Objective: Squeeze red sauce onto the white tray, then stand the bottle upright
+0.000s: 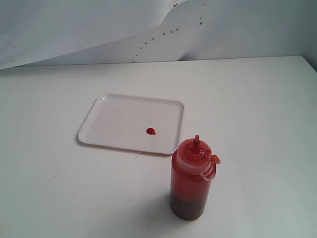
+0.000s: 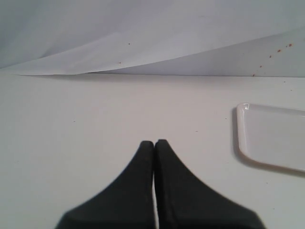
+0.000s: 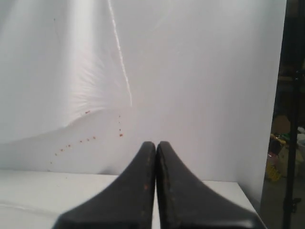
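The bottle (image 1: 190,183) stands upright beside the white tray (image 1: 119,119), probably nearer the right gripper (image 3: 156,144); that and the left gripper (image 2: 154,143) sit pressed together.

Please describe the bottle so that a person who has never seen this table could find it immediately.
A flat white tray lies on the white table. By the tray's near right corner in the exterior view, the bottle stands upright on the table. It is the only tall thing: red-tinted plastic with a pointed red nozzle and a small tethered cap.
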